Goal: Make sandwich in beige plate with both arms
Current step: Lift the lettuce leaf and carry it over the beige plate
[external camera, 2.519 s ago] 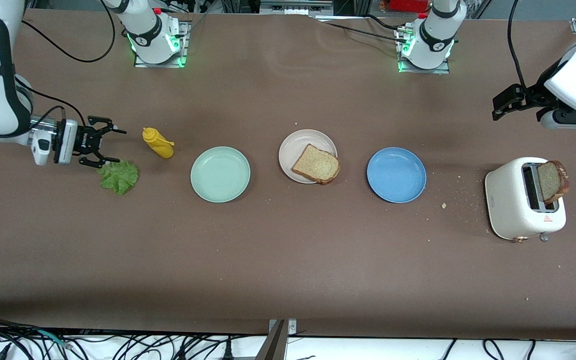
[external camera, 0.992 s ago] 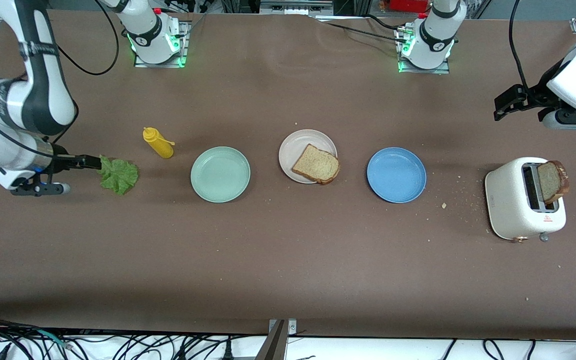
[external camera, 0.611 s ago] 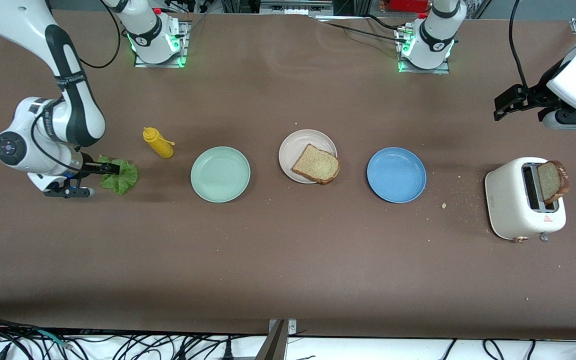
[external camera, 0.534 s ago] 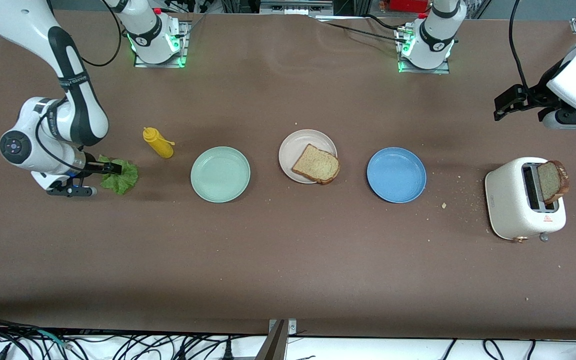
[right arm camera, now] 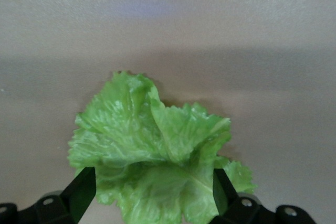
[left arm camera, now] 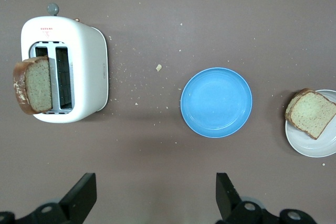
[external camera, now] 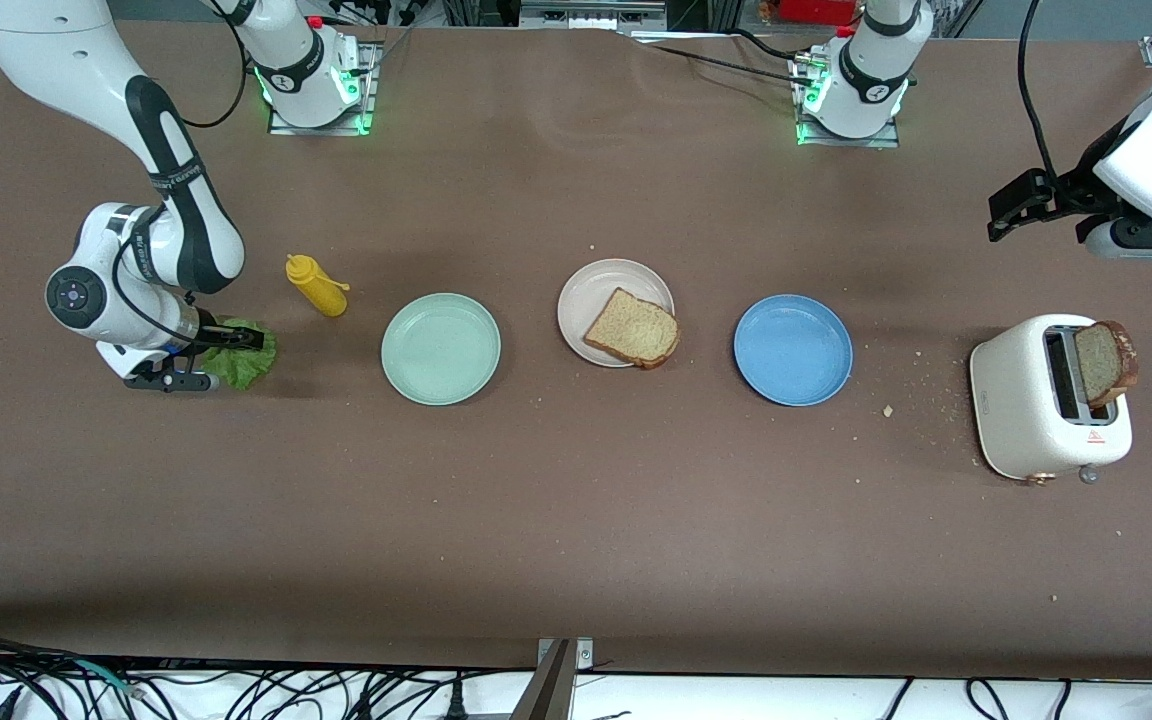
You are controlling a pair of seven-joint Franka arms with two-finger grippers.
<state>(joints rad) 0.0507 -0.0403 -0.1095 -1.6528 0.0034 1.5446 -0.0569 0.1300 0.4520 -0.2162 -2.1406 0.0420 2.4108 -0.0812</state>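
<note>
Since a moment ago, the right arm has been swinging in toward the lettuce leaf [external camera: 241, 360], and its end effector [external camera: 221, 358] is now sitting right over the leaf at the right arm's end of the worktop [external camera: 576, 520]. In the right wrist view, the right end effector [right arm camera: 149, 192] is standing open, with one finger [right arm camera: 79, 192] at each edge of the leaf [right arm camera: 157, 150] and nothing gripped. The leaf is lying flat on the worktop, near a yellow squeeze bottle [external camera: 316, 285] that is lying farther from the front camera.

The left end effector [external camera: 1021, 205] is waiting up in the air over the left arm's end of the worktop, its fingers [left arm camera: 81, 198] spread open and empty.

Three plates are sitting in a row along the middle of the worktop. A mint green plate [external camera: 441, 348] is lying toward the right arm's end. The beige plate [external camera: 591, 290] is sitting in the middle, carrying one slice of brown bread [external camera: 633, 329] that is overhanging the rim. A blue plate [external camera: 793, 349] is lying toward the left arm's end.

A white toaster [external camera: 1026, 400] is standing well apart from the plates at the left arm's end, with a second slice of bread [external camera: 1104, 362] sticking up from a slot. Crumbs [external camera: 921, 395] are lying scattered between the toaster and the blue plate.
</note>
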